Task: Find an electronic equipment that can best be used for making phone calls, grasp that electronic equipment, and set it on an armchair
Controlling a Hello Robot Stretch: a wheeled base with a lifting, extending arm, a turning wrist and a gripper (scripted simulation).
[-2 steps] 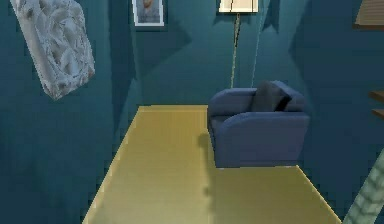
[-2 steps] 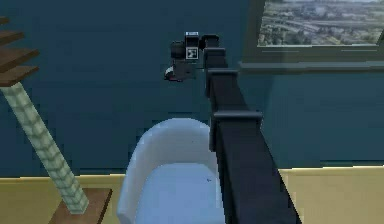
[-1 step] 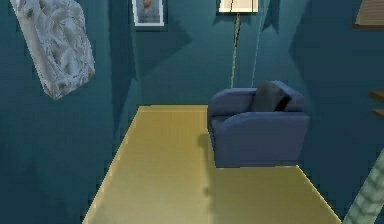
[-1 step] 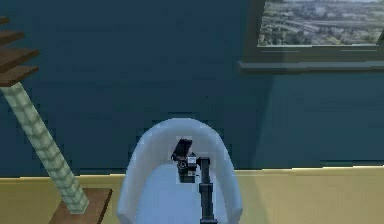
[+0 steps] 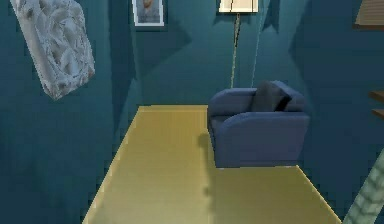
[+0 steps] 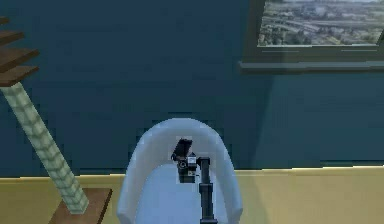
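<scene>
The arm (image 6: 206, 195) rises over the front edge of a pale blue armchair (image 6: 150, 170). The gripper (image 6: 184, 160) is above its seat, with a small dark thing (image 6: 181, 148) at its far end. I cannot tell how the fingers stand or whether they hold it. Ahead, a dark blue armchair (image 5: 258, 130) sits at the far right corner of the yellow floor (image 5: 160, 170).

Two armchairs: a dark blue upholstered armchair (image 5: 258, 128) and a pale blue rounded armchair (image 6: 150, 165) behind the fingers (image 6: 183, 156). One small white-framed picture (image 5: 148, 12), one wide window with a cityscape view (image 6: 320, 25). One grey stone wall relief (image 5: 58, 45), one pale-shaded floor lamp (image 5: 238, 6), one checkered-pole wooden shelf stand (image 6: 45, 140).
</scene>
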